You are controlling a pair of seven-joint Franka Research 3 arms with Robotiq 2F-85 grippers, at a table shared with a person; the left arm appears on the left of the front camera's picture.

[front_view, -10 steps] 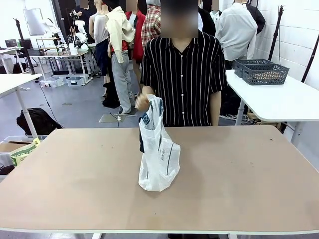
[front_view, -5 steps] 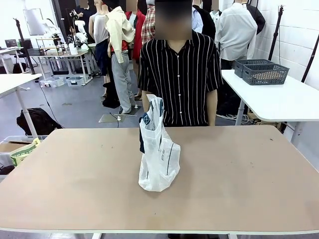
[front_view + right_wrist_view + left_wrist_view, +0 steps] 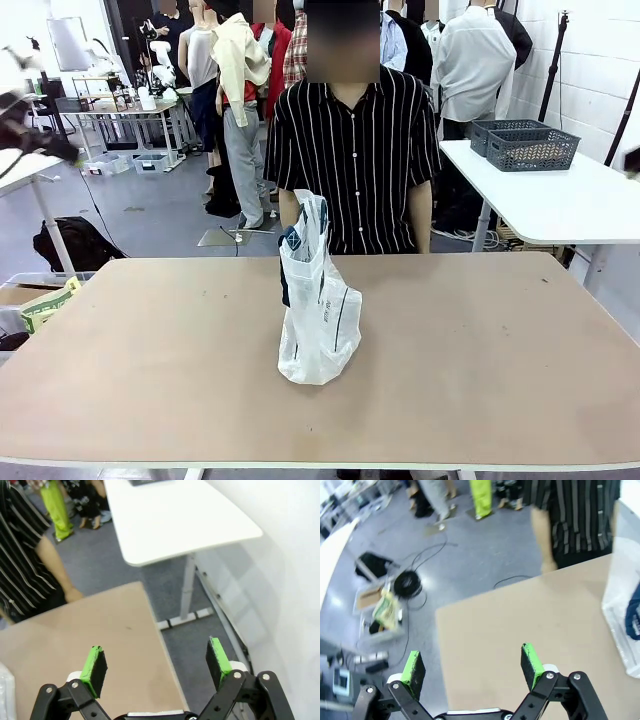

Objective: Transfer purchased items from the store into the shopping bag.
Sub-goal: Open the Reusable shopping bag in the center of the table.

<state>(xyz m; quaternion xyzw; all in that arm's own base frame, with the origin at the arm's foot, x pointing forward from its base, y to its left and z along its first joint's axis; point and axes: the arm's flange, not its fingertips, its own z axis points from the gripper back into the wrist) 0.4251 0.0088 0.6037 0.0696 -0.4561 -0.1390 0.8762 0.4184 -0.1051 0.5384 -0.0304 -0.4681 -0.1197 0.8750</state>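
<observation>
The shopping bag [image 3: 318,312] stands upright on the middle of the brown table [image 3: 480,350], its white handles sticking up and a dark shape showing through the plastic. Loose purchased items are hidden. Nobody touches the bag; the person [image 3: 355,150] stands behind it with arms down. My left gripper [image 3: 472,667] hangs open and empty high over the table's left corner, with the bag [image 3: 625,590] far to its right. My right gripper [image 3: 156,666] is open and empty above the table's right edge [image 3: 155,630]. A blurred part of my left arm [image 3: 22,130] shows at the far left.
Two dark grey lattice baskets [image 3: 522,145] sit on a white side table [image 3: 570,200] at the right, beyond a gap of floor. Boxes and cables [image 3: 390,605] lie on the floor left of the table. Clothed mannequins stand farther back.
The person has let go of the bag's handle, lowered the hand and stood upright. The bag has stayed put. A blurred part of my left arm has come in at the left edge.
</observation>
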